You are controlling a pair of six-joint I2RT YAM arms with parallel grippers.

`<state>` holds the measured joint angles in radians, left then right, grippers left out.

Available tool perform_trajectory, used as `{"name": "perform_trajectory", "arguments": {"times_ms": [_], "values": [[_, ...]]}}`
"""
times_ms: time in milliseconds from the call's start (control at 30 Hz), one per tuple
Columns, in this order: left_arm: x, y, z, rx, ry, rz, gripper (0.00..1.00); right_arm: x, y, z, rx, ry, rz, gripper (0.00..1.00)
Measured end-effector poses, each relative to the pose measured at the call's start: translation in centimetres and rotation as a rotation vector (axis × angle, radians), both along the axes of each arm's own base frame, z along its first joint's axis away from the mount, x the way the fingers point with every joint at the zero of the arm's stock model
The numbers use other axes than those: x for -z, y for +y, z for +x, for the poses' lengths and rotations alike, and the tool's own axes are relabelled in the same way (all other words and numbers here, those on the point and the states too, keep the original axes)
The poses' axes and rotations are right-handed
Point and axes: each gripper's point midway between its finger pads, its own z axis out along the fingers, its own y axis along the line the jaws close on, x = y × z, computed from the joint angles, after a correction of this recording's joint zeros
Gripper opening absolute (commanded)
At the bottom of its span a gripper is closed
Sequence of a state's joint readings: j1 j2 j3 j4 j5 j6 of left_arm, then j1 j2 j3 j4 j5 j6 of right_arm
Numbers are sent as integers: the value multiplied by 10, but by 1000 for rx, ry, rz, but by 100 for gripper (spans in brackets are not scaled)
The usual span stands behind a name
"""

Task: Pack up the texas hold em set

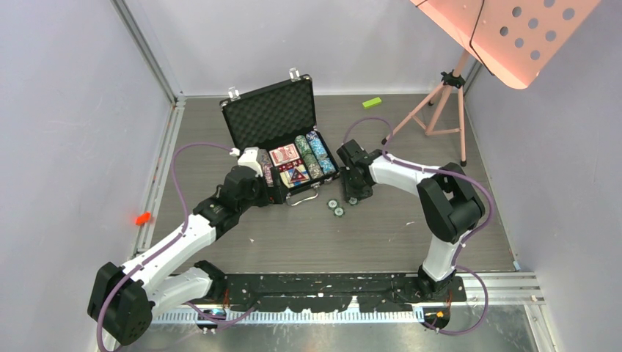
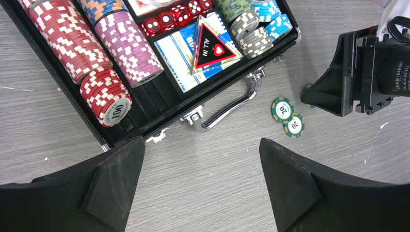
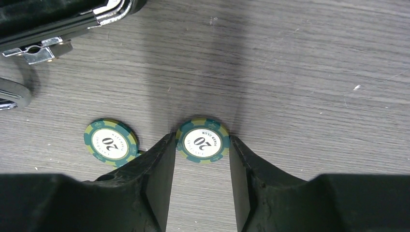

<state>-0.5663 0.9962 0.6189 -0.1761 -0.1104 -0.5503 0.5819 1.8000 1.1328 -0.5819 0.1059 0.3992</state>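
The black briefcase (image 1: pixel 268 110) stands open at mid-table, its foam-lined lid upright. Its tray (image 2: pixel 145 116) holds rows of striped chips (image 2: pixel 67 36), red dice (image 2: pixel 176 14), a card deck (image 2: pixel 181 53) and an "ALL IN" triangle (image 2: pixel 210 46). Two green "20" chips (image 2: pixel 282 109) (image 2: pixel 294 125) lie loose on the table by the silver handle (image 2: pixel 232 106). My right gripper (image 3: pixel 202 140) is down at the table, its fingertips touching both sides of a third green chip (image 3: pixel 203 145); another chip (image 3: pixel 111 143) lies just left of it. My left gripper (image 2: pixel 201 142) hovers open over bare table before the case.
A small green block (image 1: pixel 372 103) lies behind the case to the right. A pink tripod stand (image 1: pixel 444 103) with a perforated pink panel (image 1: pixel 506 29) occupies the back right corner. A small red-orange object (image 1: pixel 142 218) sits at the left edge. Grey walls enclose the table.
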Motion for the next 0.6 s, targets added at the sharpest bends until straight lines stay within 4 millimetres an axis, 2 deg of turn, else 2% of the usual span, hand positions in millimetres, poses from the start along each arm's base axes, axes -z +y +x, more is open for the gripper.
{"name": "perform_trajectory", "arguments": {"times_ms": [167,367,600], "values": [[0,0,0,0,0,0,92,-1,1,-2,-1,4,10,36],[0,0,0,0,0,0,92,-9,1,-10,-12,11,10,36],[0,0,0,0,0,-1,92,-27,23,-24,-64,-21,45,35]]}}
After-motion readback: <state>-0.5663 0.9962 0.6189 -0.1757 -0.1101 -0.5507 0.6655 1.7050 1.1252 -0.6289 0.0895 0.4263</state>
